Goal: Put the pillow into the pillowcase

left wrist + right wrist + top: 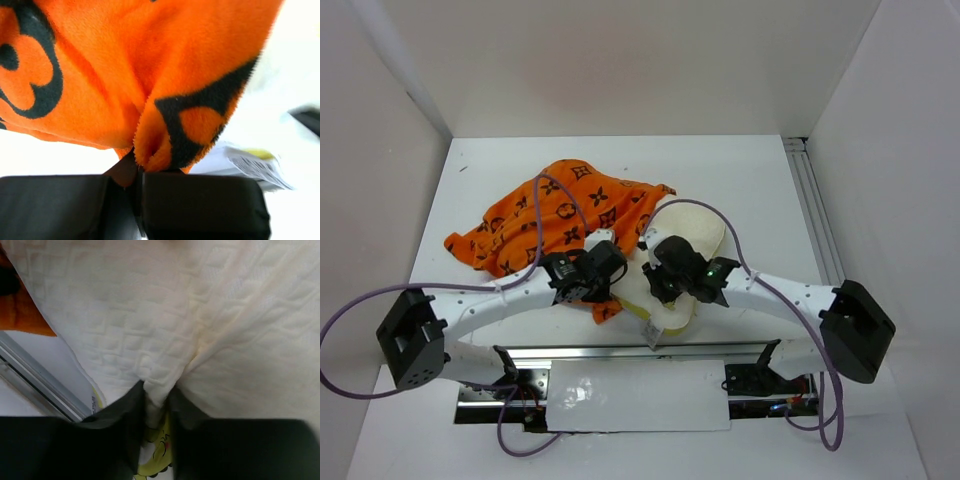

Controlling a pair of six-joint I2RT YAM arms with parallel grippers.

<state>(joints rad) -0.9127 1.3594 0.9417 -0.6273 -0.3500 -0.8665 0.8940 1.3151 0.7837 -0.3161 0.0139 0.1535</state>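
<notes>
The pillow lies on the table right of centre. Its long axis runs diagonally from near left, by the arms, to far right, and its left side touches the crumpled pillowcase, which sprawls mostly left to right. The left gripper is pinched tight on a fold of the orange cloth at the sack's near right corner, while the right gripper clamps a pucker of the pillow's quilted cover towards its near end.
</notes>
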